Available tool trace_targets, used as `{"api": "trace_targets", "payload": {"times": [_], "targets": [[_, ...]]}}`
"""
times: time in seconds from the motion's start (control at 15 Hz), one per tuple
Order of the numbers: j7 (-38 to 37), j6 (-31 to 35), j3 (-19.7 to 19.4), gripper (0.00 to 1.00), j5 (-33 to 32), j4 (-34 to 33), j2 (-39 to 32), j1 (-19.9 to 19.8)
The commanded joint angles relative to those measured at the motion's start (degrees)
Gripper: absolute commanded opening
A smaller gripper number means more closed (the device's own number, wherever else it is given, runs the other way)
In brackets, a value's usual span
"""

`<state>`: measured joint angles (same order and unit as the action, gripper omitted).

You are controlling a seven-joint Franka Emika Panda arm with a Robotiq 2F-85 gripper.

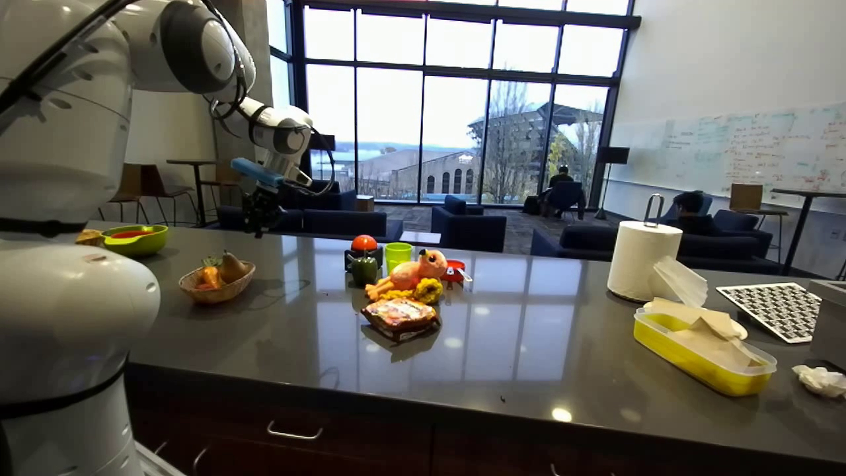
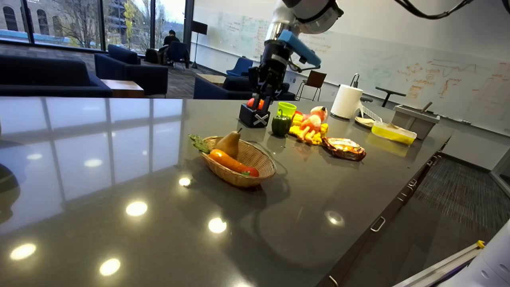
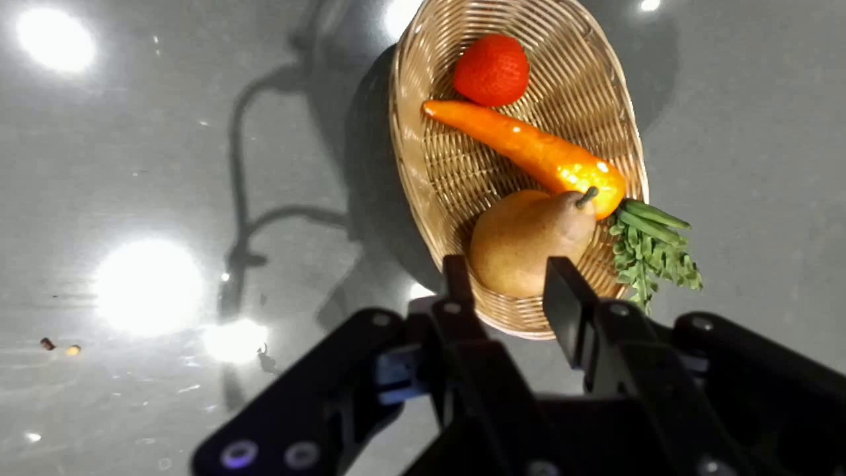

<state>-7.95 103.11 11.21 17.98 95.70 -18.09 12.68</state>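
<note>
1. I have one gripper [image 3: 505, 271] up in the air above the counter [image 1: 277, 344], its two fingers apart, a gap between them.
2. Nearest it I see one wicker basket [image 3: 575, 86], standing on the counter; in my wrist view one end of it shows by the fingertips.
3. I count three pieces inside: one pear [image 3: 519, 248], one carrot [image 3: 529, 149] with green leaves [image 3: 651, 246] over the rim, and one strawberry [image 3: 492, 71].
4. Farther along, in both exterior views, I count one green pepper [image 1: 364, 272], one lime cup [image 1: 398, 254], one pink plush bird [image 1: 431, 263], one shiny packet [image 1: 400, 315] and one paper towel roll [image 1: 641, 261].
</note>
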Motion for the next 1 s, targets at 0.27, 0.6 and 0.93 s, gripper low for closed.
{"api": "trace_targets", "payload": {"times": [0.27, 0.6, 0.93], "targets": [[3.55, 2.86, 1.71, 0.78, 2.06, 3.33, 0.64, 0.68], [4.03, 3.77, 2.63, 1.00, 3.12, 4.84, 0.50, 1.42], [5.00, 4.88, 3.11, 1.00, 3.94, 6.17, 0.19, 1.37]]}}
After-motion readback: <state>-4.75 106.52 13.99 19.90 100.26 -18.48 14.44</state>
